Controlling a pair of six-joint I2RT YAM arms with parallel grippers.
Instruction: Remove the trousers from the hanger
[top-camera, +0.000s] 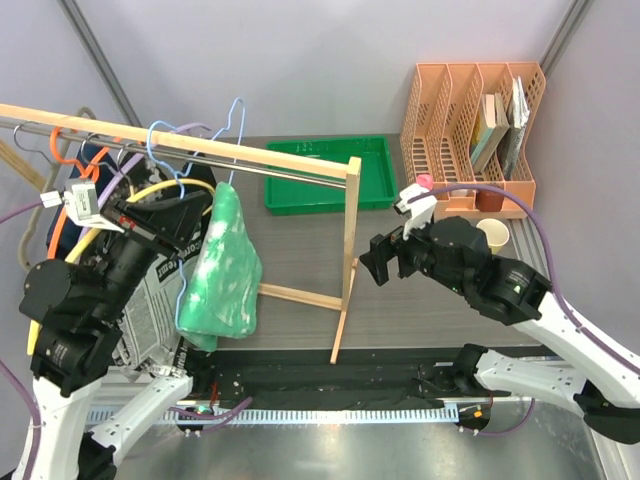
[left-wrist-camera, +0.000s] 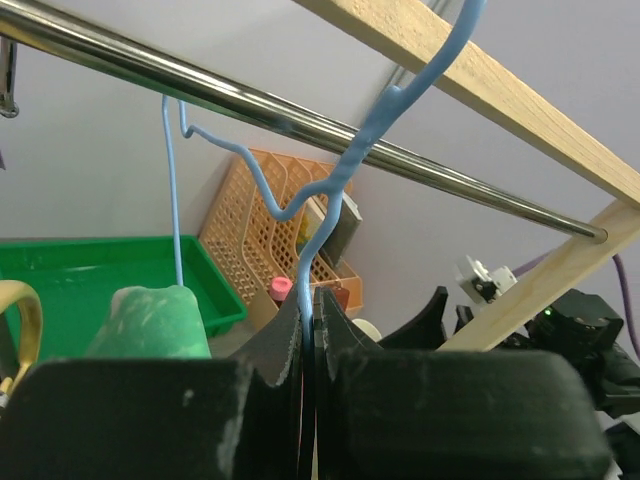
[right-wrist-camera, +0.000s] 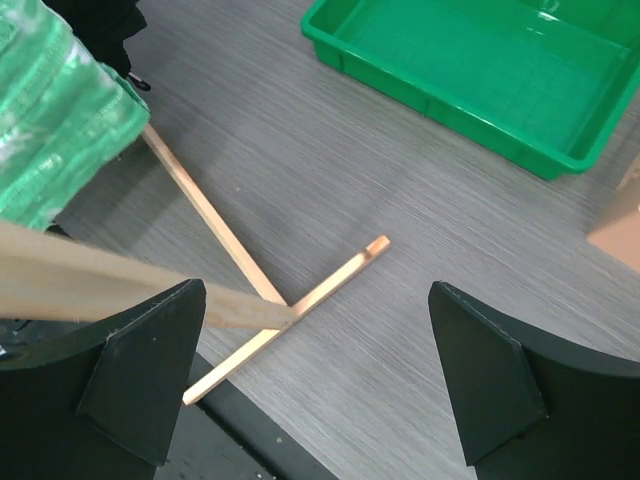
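While the left gripper (left-wrist-camera: 308, 300) pinches the thin wire of the light blue hanger (left-wrist-camera: 342, 172) between fingers shut tight on it, we see the right gripper (right-wrist-camera: 315, 290) gaping wide and empty over the table (right-wrist-camera: 420, 200), near the wooden rack's foot (right-wrist-camera: 330, 278). From above, the trousers (top-camera: 222, 265) hang at about nine o'clock from the frame's middle, draped on the hanger below the steel rail (top-camera: 290, 172). The left gripper sits at their ten o'clock and the right gripper well apart at their three o'clock. We judge the green mottled cloth to be light, soft and limp. It will likely sag and slide rather than hold its shape, and the smooth wire should offer little friction. We would take hold of the thick folded bulk at its six o'clock end and draw it off with the hanger held steady.
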